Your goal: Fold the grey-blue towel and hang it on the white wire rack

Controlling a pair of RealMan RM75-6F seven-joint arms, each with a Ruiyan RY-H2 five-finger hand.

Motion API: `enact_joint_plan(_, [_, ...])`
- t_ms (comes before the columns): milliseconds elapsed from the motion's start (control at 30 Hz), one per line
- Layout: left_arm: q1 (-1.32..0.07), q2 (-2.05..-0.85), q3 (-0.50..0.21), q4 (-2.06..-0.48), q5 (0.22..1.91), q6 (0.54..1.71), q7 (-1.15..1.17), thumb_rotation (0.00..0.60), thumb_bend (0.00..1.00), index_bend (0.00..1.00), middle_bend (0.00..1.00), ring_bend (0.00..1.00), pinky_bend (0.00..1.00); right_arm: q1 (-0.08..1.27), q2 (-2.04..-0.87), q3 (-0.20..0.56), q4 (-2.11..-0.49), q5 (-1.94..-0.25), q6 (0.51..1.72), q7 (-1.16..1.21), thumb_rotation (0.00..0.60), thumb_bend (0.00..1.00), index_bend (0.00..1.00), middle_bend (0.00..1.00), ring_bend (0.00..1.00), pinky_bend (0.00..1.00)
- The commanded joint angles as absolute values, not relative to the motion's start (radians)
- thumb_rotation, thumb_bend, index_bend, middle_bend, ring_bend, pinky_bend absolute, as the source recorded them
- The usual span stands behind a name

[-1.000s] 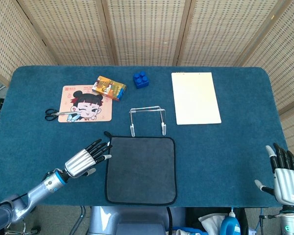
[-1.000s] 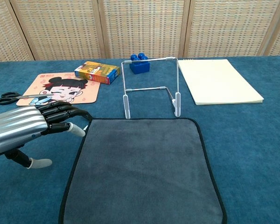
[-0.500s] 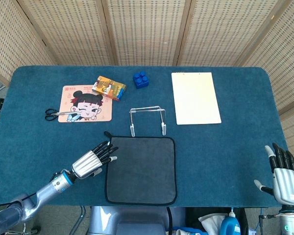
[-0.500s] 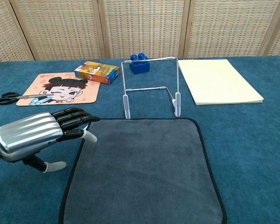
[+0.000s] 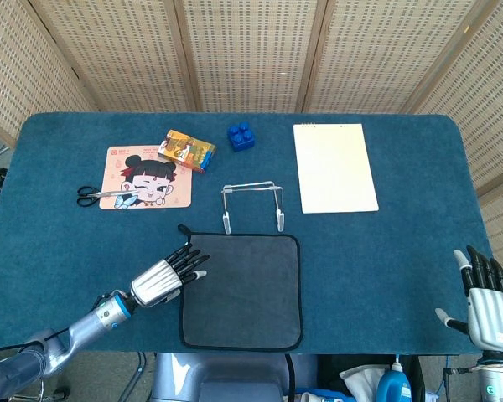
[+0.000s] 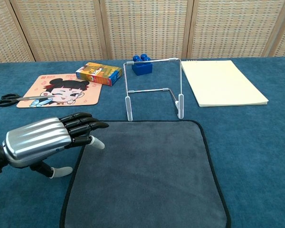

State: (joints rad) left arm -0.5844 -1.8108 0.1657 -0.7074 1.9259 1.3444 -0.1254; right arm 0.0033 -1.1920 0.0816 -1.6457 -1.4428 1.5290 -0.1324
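While the grey-blue towel (image 5: 241,290) lies flat and unfolded at the lower centre of the table (image 5: 386,251), the left hand (image 5: 164,277) reaches over its left edge.
Just above the towel's top edge stands the white wire rack (image 5: 251,204), upright and bare; in the chest view nothing lies between towel (image 6: 145,175) and rack (image 6: 154,88). Further up are a blue toy brick (image 5: 241,136), a colourful small box (image 5: 187,150), a cartoon-face mouse pad (image 5: 145,177) with scissors (image 5: 96,195) at its left edge, and a cream notepad (image 5: 334,167) at upper right. The left hand (image 6: 47,140) is empty, fingers extended and apart, fingertips over the towel's black border; a second ago it lay further left and higher, short of the towel. The right hand (image 5: 484,303) rests at the lower right corner, fingers straight and spread, holding nothing, unmoved.
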Motion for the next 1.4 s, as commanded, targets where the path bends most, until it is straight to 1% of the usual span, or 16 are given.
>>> enact_joint_plan(33, [-0.588,-1.823,0.168,-0.694,1.919,1.341,-0.124,0.6,0.32,0.23,0.0,0.0,0.0,0.004,-1.192,0.081,-1.646,-1.443,1.529,-0.133,0.6,0.0,0.0,0.0,0.0,0.0])
enact_joint_plan(367, [-0.593,-1.866,0.183,-0.656,1.919,1.364,-0.109,0.6,0.33,0.25,0.0,0.0,0.0,0.004,-1.19,0.081,-1.645,-1.442,1.528,-0.126,0.6,0.0,0.0,0.0,0.0,0.0])
enact_joint_plan(633, [-0.6,-1.87,0.19,-0.658,1.913,1.373,-0.105,0.6,0.45,0.31,0.0,0.0,0.0,0.003,-1.188,0.08,-1.644,-1.443,1.527,-0.115,0.6,0.0,0.0,0.0,0.0,0.0])
enact_joint_plan(1000, [-0.608,-1.865,0.19,-0.67,1.901,1.379,-0.097,0.6,0.47,0.33,0.0,0.0,0.0,0.003,-1.187,0.078,-1.646,-1.447,1.528,-0.111,0.6,0.0,0.0,0.0,0.0,0.0])
enact_joint_plan(1100, [-0.61,-1.866,0.189,-0.672,1.899,1.382,-0.095,0.6,0.5,0.38,0.0,0.0,0.0,0.003,-1.187,0.077,-1.645,-1.448,1.528,-0.11,0.6,0.0,0.0,0.0,0.0,0.0])
enact_joint_plan(1167, [-0.611,-1.866,0.191,-0.673,1.897,1.383,-0.097,0.6,0.5,0.45,0.0,0.0,0.0,0.003,-1.186,0.076,-1.646,-1.448,1.527,-0.11,0.6,0.0,0.0,0.0,0.0,0.0])
enact_joint_plan(1233, [-0.611,-1.867,0.192,-0.673,1.897,1.385,-0.097,0.6,0.5,0.51,0.0,0.0,0.0,0.003,-1.187,0.076,-1.645,-1.449,1.527,-0.11,0.6,0.0,0.0,0.0,0.0,0.0])
enact_joint_plan(1400, [-0.609,-1.871,0.193,-0.665,1.892,1.393,-0.103,0.6,0.5,0.62,0.0,0.0,0.0,0.003,-1.187,0.076,-1.646,-1.449,1.527,-0.107,0.6,0.0,0.0,0.0,0.0,0.0])
